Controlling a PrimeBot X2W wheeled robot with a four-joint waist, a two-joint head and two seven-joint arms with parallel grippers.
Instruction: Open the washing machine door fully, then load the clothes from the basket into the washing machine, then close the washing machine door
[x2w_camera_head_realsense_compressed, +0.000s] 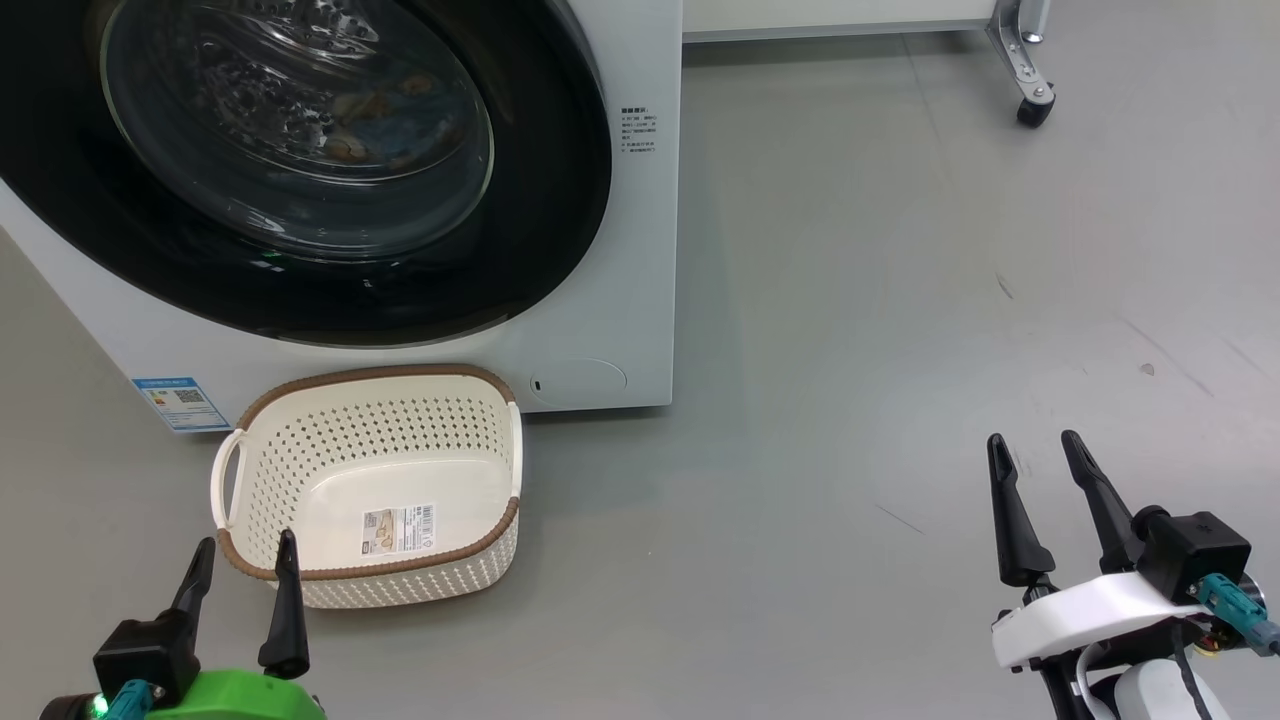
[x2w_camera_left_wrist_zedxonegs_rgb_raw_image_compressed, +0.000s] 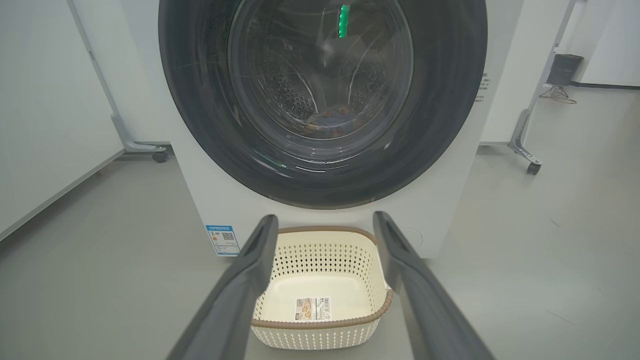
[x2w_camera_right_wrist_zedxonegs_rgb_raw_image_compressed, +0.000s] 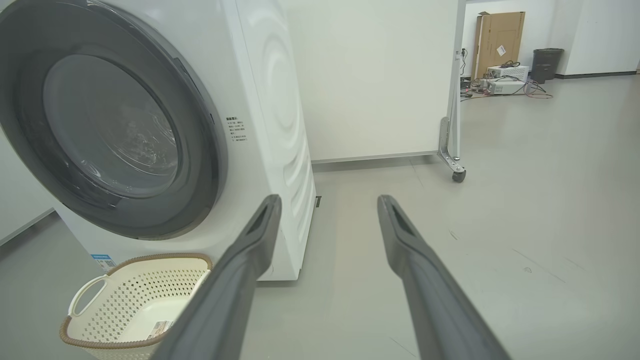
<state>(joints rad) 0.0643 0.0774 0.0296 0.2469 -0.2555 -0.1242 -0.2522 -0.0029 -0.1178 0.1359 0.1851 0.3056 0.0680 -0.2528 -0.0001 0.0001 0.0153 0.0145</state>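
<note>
The washing machine (x2w_camera_head_realsense_compressed: 640, 250) stands with its washing machine door (x2w_camera_head_realsense_compressed: 300, 150) shut, black rim flush to the white front. Through the glass (x2w_camera_left_wrist_zedxonegs_rgb_raw_image_compressed: 322, 95) I see the clothes (x2w_camera_head_realsense_compressed: 350, 140), light blue with orange-brown print, lying in the drum (x2w_camera_left_wrist_zedxonegs_rgb_raw_image_compressed: 330, 117). The basket (x2w_camera_head_realsense_compressed: 370, 410) sits on the floor against the machine's front, holding nothing but its label sticker. My left gripper (x2w_camera_head_realsense_compressed: 247, 541) is open just in front of the basket's near rim, fingers straddling it in the left wrist view (x2w_camera_left_wrist_zedxonegs_rgb_raw_image_compressed: 325, 216). My right gripper (x2w_camera_head_realsense_compressed: 1032, 438) hangs open over bare floor, far right of the machine (x2w_camera_right_wrist_zedxonegs_rgb_raw_image_compressed: 329, 197).
A blue sticker (x2w_camera_head_realsense_compressed: 182, 402) marks the machine's lower left front. White partition panels on caster feet (x2w_camera_head_realsense_compressed: 1035, 105) stand behind and beside the machine (x2w_camera_left_wrist_zedxonegs_rgb_raw_image_compressed: 50, 125). A cardboard box (x2w_camera_right_wrist_zedxonegs_rgb_raw_image_compressed: 500, 45), a dark bin (x2w_camera_right_wrist_zedxonegs_rgb_raw_image_compressed: 547, 62) and cables lie far back right. Grey floor stretches to the right.
</note>
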